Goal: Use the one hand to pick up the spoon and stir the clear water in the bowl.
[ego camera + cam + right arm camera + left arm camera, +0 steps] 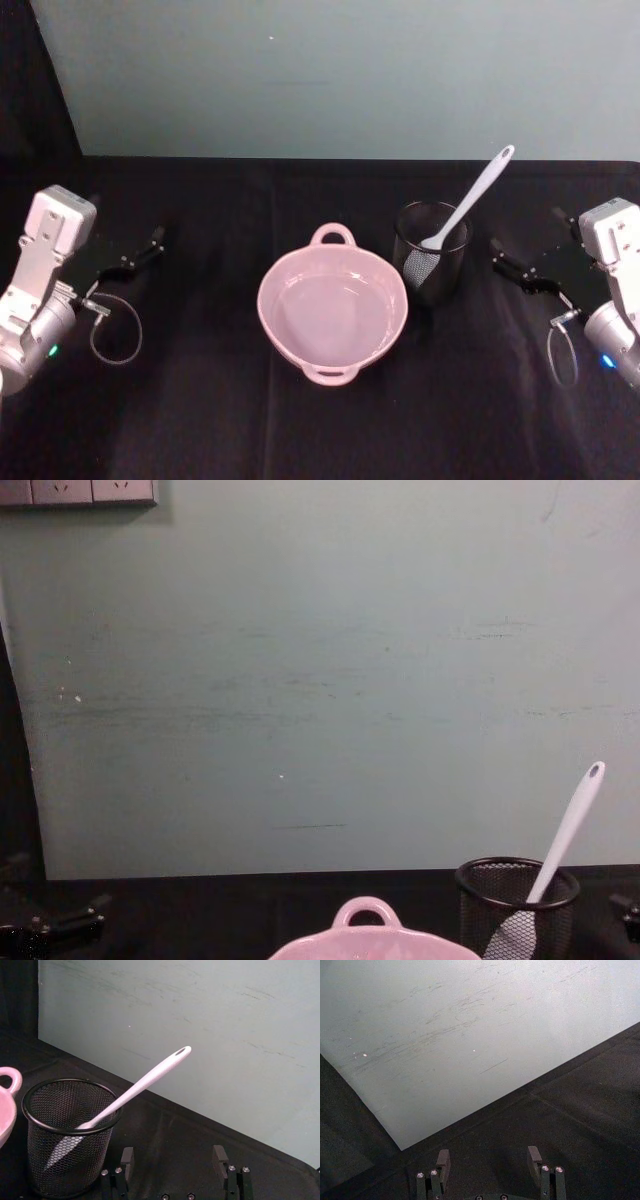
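Observation:
The white spoon (468, 200) stands tilted in a black wire-mesh cup (431, 251), scoop down, its handle end leaning up and to the right. The spoon (131, 1091) and mesh cup (70, 1135) also appear in the right wrist view, and the spoon (565, 832) in the chest view. To the cup's left the pale pink bowl (283, 335) holds clear water. My right gripper (510, 262) hovers open above the table, right of the cup. My left gripper (150, 243) is parked open at the far left.
Black cloth covers the table (200, 420). A pale green wall (350, 70) stands close behind it. Cable loops hang by each wrist. Open cloth lies between the bowl and the left arm.

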